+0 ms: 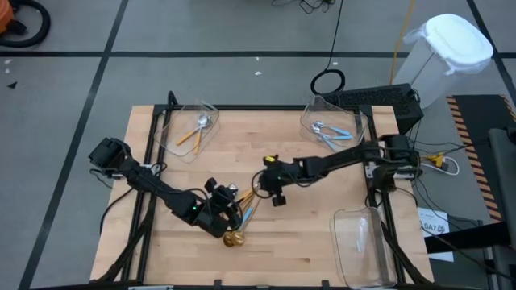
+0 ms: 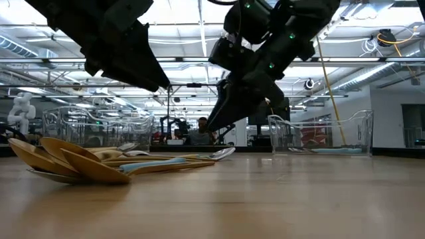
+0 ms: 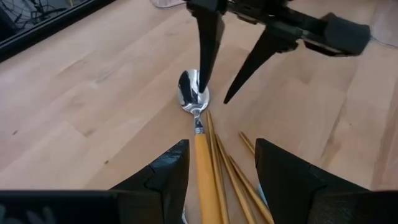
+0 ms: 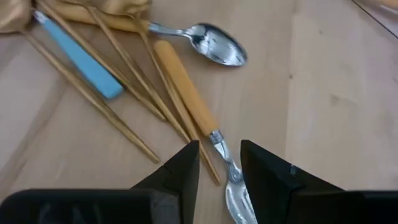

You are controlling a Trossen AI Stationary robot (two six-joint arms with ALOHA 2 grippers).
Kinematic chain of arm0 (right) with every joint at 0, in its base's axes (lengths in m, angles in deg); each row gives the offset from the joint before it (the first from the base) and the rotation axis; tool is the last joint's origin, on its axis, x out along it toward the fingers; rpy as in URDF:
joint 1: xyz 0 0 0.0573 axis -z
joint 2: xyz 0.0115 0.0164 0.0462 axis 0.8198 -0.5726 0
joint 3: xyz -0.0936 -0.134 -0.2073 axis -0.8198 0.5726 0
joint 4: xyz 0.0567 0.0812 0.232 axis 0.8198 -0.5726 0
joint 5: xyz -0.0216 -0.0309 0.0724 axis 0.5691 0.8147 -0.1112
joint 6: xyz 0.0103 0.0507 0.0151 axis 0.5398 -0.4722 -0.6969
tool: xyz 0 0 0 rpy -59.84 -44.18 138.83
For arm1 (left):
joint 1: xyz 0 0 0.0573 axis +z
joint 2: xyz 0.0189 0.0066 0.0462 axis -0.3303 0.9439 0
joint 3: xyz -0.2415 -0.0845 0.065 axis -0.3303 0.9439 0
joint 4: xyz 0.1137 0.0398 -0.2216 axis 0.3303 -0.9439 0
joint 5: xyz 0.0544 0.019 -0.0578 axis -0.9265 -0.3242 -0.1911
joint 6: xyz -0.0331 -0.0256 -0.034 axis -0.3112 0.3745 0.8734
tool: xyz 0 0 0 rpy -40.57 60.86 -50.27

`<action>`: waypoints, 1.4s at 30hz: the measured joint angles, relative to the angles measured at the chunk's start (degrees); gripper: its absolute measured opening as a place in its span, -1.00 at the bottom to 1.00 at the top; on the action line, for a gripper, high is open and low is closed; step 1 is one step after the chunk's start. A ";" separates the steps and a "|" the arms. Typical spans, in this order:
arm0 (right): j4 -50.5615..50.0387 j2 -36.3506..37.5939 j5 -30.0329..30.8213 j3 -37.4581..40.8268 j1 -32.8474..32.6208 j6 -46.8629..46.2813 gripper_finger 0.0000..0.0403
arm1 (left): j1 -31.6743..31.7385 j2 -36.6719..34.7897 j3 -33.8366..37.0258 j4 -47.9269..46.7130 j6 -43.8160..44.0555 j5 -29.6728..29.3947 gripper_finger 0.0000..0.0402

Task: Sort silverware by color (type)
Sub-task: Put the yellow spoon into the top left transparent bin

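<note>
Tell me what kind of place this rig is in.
Probably a robotics lab or an industrial workspace. There's a wooden table on a taped concrete floor, clear plastic bins and a heap of spoons set out for sorting. The low view shows high ceilings with strip lights.

Three clear plastic bins [image 1: 192, 129] on the table, two spoons in the left one, three blue-handled spoons [image 1: 330, 133] in the middle one, one blue-handled spoon [image 4: 78, 56] in the pile, several gold spoons [image 2: 70, 162], number unclear

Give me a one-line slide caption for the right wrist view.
Right gripper, fingers open, straddles the neck of an orange-handled spoon beside gold spoons and a blue-handled one.
</note>
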 joint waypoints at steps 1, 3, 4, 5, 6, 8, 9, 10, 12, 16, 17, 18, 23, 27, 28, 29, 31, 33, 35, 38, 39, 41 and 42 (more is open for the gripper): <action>0.00 -0.12 -1.38 -0.18 0.68 0.84 -0.43 | 0.00 0.00 0.00 0.04 0.27 -0.02 -0.09; 0.49 -0.25 -3.80 -0.35 1.93 2.59 -0.40 | 0.00 0.00 0.00 0.11 0.29 -0.17 -0.09; 0.47 -0.25 -5.10 -0.35 2.61 3.39 -0.39 | 0.00 0.00 0.00 0.22 0.29 -0.61 -0.09; 0.48 -0.25 -6.31 -0.35 3.21 4.21 -0.37 | 0.00 0.00 0.00 0.26 0.27 -0.96 -0.09; 0.51 -0.28 -7.25 -0.35 3.77 5.07 -0.34 | 0.04 0.00 0.00 0.20 0.25 -1.09 -0.10; 0.70 -0.78 -7.34 -0.35 4.63 6.50 -0.29 | 0.09 0.00 0.00 0.03 0.26 -1.10 -0.09; 0.62 -1.04 -7.35 -0.35 5.06 7.33 -0.26 | 0.09 0.00 0.00 -0.07 0.31 -1.11 -0.09; 0.53 -1.28 -7.60 -0.35 5.49 8.04 -0.24 | 0.07 0.00 0.00 -0.08 0.45 -1.11 -0.10; 1.39 -1.76 -10.37 -0.33 6.42 8.85 -0.21 | 0.07 0.05 0.00 -0.06 0.74 -1.11 -0.09; 4.18 -4.35 -11.82 -0.31 7.21 9.72 -0.19 | 0.07 0.24 0.00 -0.15 -0.47 -1.11 -0.09; 5.27 -5.16 -11.80 -0.30 7.27 9.99 -0.19 | 0.07 0.24 0.00 -0.11 -0.52 -1.13 -0.09; 6.08 -5.90 -11.81 -0.57 7.31 10.11 -0.19 | 0.20 0.24 0.00 -0.11 -0.58 -1.13 -0.09; 6.23 -9.72 -11.70 -2.91 7.28 9.46 -0.18 | 0.33 0.24 0.00 0.06 -0.42 -1.13 -0.09; 6.28 -10.64 -11.64 -3.90 7.29 9.38 -0.18 | 0.33 0.24 0.00 -0.04 -0.95 -1.13 -0.09; 6.13 -10.63 -11.61 -3.90 7.33 9.39 -0.18 | 0.33 0.24 0.00 -0.05 -1.22 -1.13 -0.09; 5.75 -10.61 -11.55 -3.90 7.44 9.50 -0.18 | 0.33 0.24 0.00 -0.03 -1.29 -1.13 -0.09; 4.77 -10.63 -11.75 -3.90 7.62 9.59 -0.18 | 0.33 0.24 0.00 0.01 -1.69 -1.11 -0.09; 3.68 -10.66 -11.87 -3.81 7.71 9.54 -0.18 | 0.33 0.24 0.00 0.07 -1.71 -1.12 -0.09; 3.11 -10.66 -11.86 -3.81 7.72 9.54 -0.18 | 0.33 0.24 0.00 0.21 -1.70 -1.12 -0.09; 3.14 -11.22 -11.79 -3.90 7.75 9.48 -0.22 | 0.33 0.24 0.00 0.28 -1.70 -1.11 -0.09; 2.95 -11.25 -11.89 -3.90 7.90 9.41 -0.24 | 0.33 0.24 0.00 0.28 -1.67 -1.13 -0.09; 2.37 -11.29 -12.12 -3.90 8.04 9.38 -0.31 | 0.33 0.24 0.00 0.36 -1.67 -1.11 -0.09; 2.02 -11.29 -12.16 -3.90 8.09 9.37 -0.35 | 0.33 0.24 0.00 0.37 -1.67 -1.12 -0.09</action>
